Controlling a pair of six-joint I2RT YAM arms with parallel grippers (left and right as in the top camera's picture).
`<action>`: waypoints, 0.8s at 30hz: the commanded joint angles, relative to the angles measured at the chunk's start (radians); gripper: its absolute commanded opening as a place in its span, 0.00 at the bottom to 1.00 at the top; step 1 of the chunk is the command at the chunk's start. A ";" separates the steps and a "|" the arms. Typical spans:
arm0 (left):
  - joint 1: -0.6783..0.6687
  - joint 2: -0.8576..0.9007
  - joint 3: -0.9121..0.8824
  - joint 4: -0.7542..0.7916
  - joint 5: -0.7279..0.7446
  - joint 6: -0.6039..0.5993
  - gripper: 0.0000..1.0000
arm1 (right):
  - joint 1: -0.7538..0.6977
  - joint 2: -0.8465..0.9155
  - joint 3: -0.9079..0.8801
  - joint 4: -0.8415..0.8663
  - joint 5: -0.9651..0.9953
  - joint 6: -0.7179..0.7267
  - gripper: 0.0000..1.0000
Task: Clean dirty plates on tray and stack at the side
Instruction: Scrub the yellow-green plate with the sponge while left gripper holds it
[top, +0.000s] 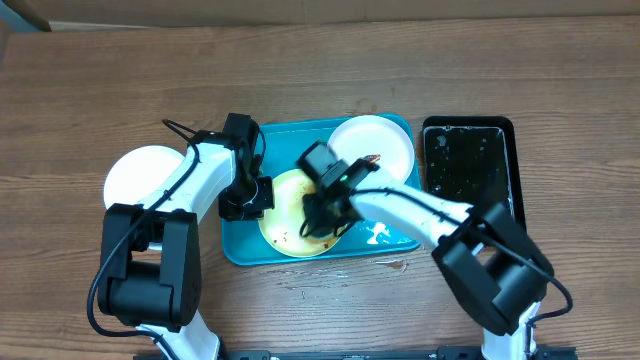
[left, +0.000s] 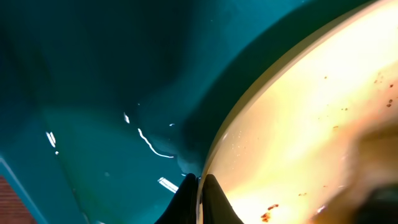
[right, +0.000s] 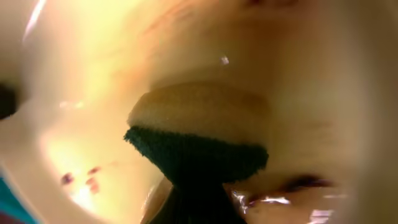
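The pale yellow-green plate (top: 283, 218) lies on the turquoise tray (top: 240, 250), with brown specks on it. My left gripper (top: 250, 198) is shut on the plate's left rim; in the left wrist view the fingers (left: 200, 186) pinch the rim of the plate (left: 311, 118) above the tray floor (left: 93, 93). My right gripper (top: 322, 212) is shut on a sponge (right: 199, 115), yellow with a dark green pad, pressed on the plate (right: 87, 68). A white plate (top: 385, 140) with a brown smear sits at the tray's back right. Another white plate (top: 135, 175) lies on the table to the left.
A glossy black tray (top: 470, 170), wet with droplets, stands right of the turquoise tray. Wet patches show in the turquoise tray's front right corner (top: 380, 235). The wooden table (top: 80, 90) runs all round.
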 joint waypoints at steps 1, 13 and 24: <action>-0.003 -0.024 -0.004 -0.006 0.001 -0.022 0.04 | 0.076 0.033 -0.029 0.069 -0.076 -0.028 0.04; -0.003 -0.024 -0.004 -0.010 0.005 -0.025 0.04 | 0.066 0.033 -0.029 0.272 0.132 0.084 0.04; -0.003 -0.024 -0.004 -0.011 0.005 -0.025 0.04 | -0.098 0.033 -0.029 0.203 0.231 0.096 0.04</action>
